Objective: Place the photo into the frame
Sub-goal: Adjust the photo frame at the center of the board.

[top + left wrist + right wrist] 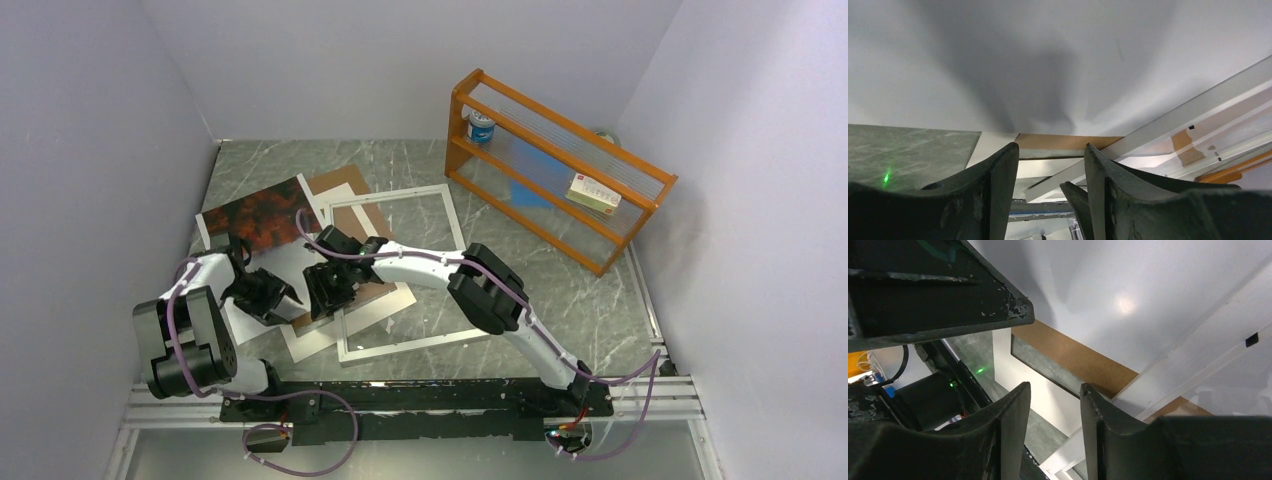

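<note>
- Photo [262, 215]: flat on the tabletop [560, 290] at 9 o'clock of the frame [420, 343]; likely light, floppy, crease-prone paper, so pinch a free edge.
- Left gripper [283, 300]: jaws partly apart over its pale half.
- Right gripper [322, 298]: likewise parted, nothing seen between.

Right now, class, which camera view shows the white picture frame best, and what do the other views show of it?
Top external: nearly the whole outline of the frame is in sight, though the right arm crosses it. The left wrist view catches one slanting white bar of it and part of the far bar, and the right wrist view catches one slanting white bar.
</note>
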